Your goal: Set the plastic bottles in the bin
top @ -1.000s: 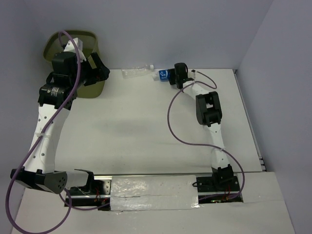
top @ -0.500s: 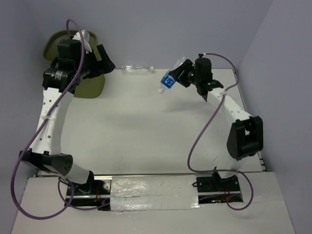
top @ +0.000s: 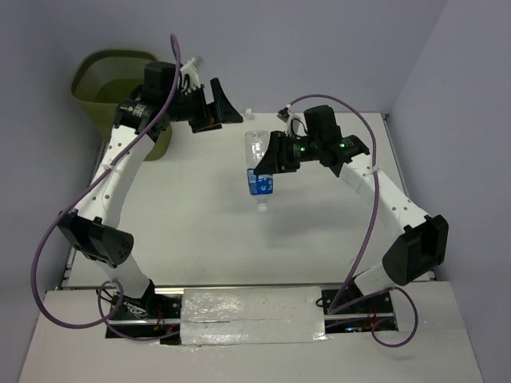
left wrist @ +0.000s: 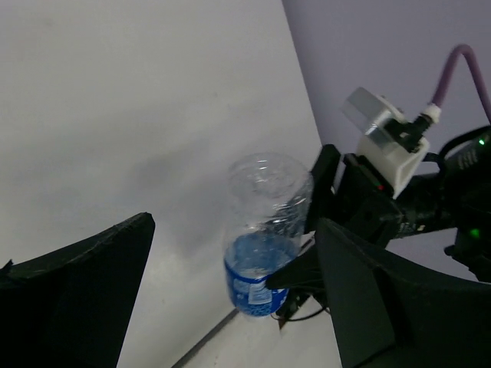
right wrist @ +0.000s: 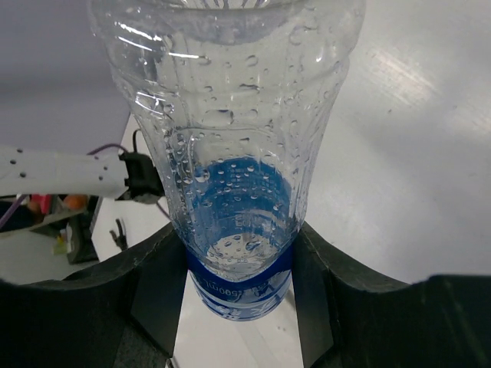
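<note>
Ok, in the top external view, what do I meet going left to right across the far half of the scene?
Olive-green bin → left gripper, open → blue-labelled bottle, hanging cap-down, clamped in the right gripper.

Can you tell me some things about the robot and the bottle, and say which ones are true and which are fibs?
1. The right end effector grips the clear plastic bottle with the blue label. True.
2. That bottle lies flat on the white table. False: it is held up off the table, cap end down.
3. The left end effector is open and holds nothing. True.
4. The bottle is inside the tall olive-green plastic bin. False: the bin stands at the far left corner, apart from the bottle.
</note>
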Motion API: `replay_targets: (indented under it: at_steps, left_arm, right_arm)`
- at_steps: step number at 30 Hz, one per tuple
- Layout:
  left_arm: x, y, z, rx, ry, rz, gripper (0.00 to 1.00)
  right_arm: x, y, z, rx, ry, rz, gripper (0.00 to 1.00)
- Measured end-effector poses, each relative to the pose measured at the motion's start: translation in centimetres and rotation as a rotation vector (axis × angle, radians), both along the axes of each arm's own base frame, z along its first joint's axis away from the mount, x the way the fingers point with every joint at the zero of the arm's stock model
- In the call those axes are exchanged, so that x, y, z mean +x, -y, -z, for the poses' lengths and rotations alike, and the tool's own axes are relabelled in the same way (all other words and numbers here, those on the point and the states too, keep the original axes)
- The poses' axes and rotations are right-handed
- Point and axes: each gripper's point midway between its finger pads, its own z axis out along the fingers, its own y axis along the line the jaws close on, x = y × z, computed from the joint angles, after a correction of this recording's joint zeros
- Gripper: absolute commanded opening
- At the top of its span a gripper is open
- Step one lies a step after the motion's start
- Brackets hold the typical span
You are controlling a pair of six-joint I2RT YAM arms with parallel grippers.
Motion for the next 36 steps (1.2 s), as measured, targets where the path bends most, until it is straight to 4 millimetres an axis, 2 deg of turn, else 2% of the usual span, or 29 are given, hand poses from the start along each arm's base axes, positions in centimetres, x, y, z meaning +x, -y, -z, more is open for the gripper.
replay_targets:
  at_steps: [2,6,15,21,24,29,33,34,35,36]
  left_arm:
    - [-1.1,2.1,0.5,-0.025,-0.018,0.067,0.99]
    - [-2.5,4.3,1.0,-0.049,-0.046,0.137,0.99]
    - [-3.6,5.6,3.2,-0.034,-0.096,0.180,0.99]
    - [-4.1,6.2,4.0,-0.031,-0.117,0.200,0.99]
    - [-4.2,6.4,4.5,-0.032,-0.124,0.211,0.96]
    - [-4.5,6.5,5.2,-0.031,-0.146,0.224,0.81]
    - [-4.6,6.7,5.2,-0.035,-0.140,0.231,0.59]
    - [-4.5,6.7,5.2,-0.037,-0.141,0.231,0.54]
    - [-4.5,6.7,5.2,-0.037,-0.141,0.231,0.43]
    - [-4.5,6.7,5.2,-0.037,-0.141,0.231,0.38]
  right_arm:
    - [-1.0,-0.3,0.2,-0.001,-0.016,-0.037,0.49]
    - [-1.8,-0.7,0.0,0.006,-0.022,-0.066,0.49]
    - [-3.2,-1.7,-0.4,0.023,-0.025,-0.126,0.50]
    - [-3.4,-1.8,-0.4,0.028,-0.027,-0.135,0.53]
    - [-3.4,-1.8,-0.4,0.028,-0.027,-0.135,0.53]
    - [-3.4,-1.8,-0.4,0.028,-0.027,-0.134,0.54]
    - [-3.3,-1.8,-0.4,0.024,-0.026,-0.128,0.56]
    - [-3.3,-1.8,-0.4,0.024,-0.026,-0.126,0.59]
    - [-3.2,-1.8,-0.4,0.023,-0.027,-0.125,0.76]
    - [-3.3,-1.8,-0.4,0.024,-0.033,-0.121,0.84]
